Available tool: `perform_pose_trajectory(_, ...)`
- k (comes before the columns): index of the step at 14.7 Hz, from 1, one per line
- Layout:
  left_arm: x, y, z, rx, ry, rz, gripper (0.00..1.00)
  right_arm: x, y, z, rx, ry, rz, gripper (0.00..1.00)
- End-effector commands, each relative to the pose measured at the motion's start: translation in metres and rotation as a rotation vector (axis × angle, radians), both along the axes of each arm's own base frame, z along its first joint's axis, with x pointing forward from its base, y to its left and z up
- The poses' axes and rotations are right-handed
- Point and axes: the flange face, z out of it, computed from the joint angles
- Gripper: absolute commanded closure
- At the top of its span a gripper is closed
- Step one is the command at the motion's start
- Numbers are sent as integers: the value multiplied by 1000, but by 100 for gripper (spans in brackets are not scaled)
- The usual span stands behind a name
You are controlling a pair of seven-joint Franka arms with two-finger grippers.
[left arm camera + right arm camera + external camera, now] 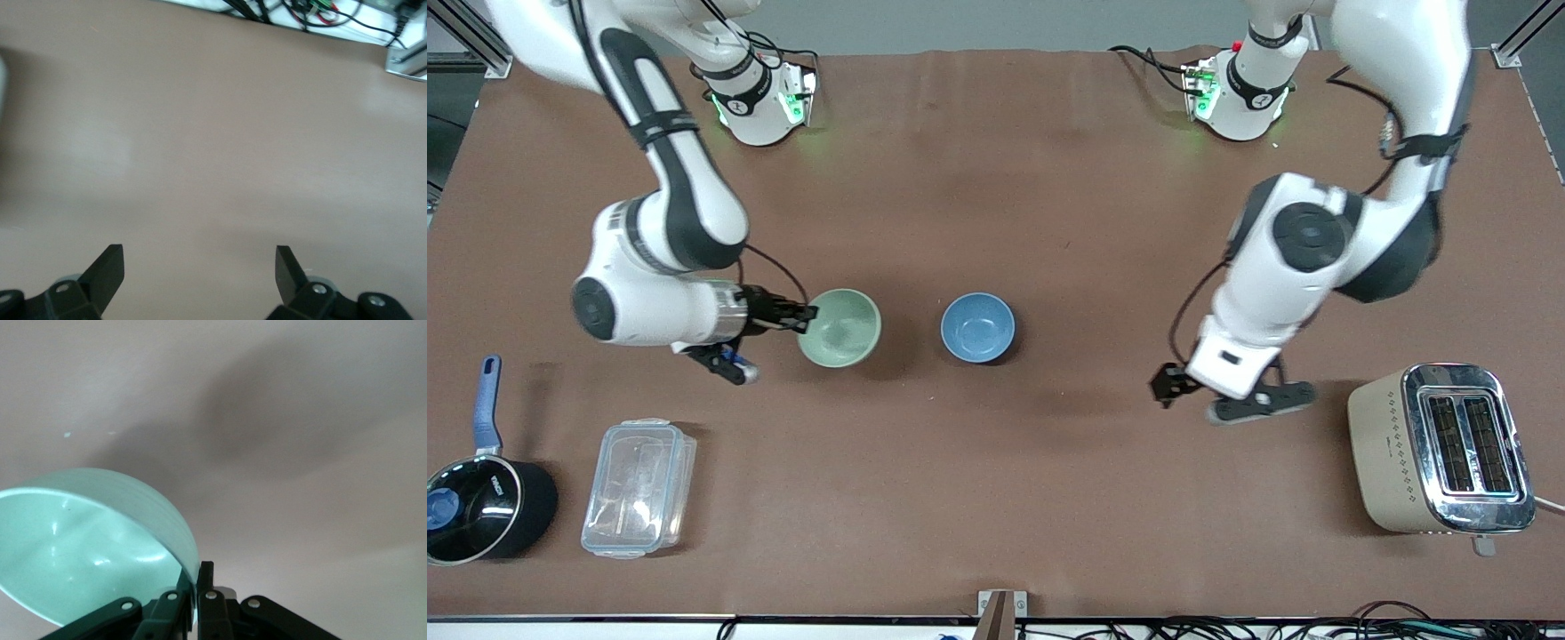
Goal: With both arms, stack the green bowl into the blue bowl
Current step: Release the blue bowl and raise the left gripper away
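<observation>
My right gripper (807,316) is shut on the rim of the pale green bowl (839,327), one finger inside it and one outside. The right wrist view shows the same pinch by my right gripper (197,577), with the green bowl (80,547) tilted and casting a shadow on the table. The blue bowl (977,327) sits upright and empty on the brown table (996,178), beside the green bowl toward the left arm's end. My left gripper (1214,396) hangs open over bare table between the blue bowl and the toaster. The left gripper (200,257) has nothing between its fingers.
A beige and chrome toaster (1440,449) stands near the front edge at the left arm's end. At the right arm's end, near the front edge, are a clear plastic container (639,487) and a black saucepan (480,511) with a blue handle.
</observation>
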Motion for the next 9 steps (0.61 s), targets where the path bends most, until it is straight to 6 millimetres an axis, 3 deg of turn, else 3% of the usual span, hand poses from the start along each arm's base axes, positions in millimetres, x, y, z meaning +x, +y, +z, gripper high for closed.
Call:
perform_pose_trajectory(1,-12,42,42,63,16,-52,0,-18,63,13,11,-22,-72,99)
perform_pose_trajectory(3,-22,60,74,95,17,-108,0,-25,100,17,44,-23,-87,99)
perform_pose_trajectory(6,-44,83,110,99,77,-164,0,-32,130,1,39,-55,-101,99)
perform_pose_trajectory(9,-64,106,142,78,105,-219,0,-37,140,-11,31,-44,-90,98)
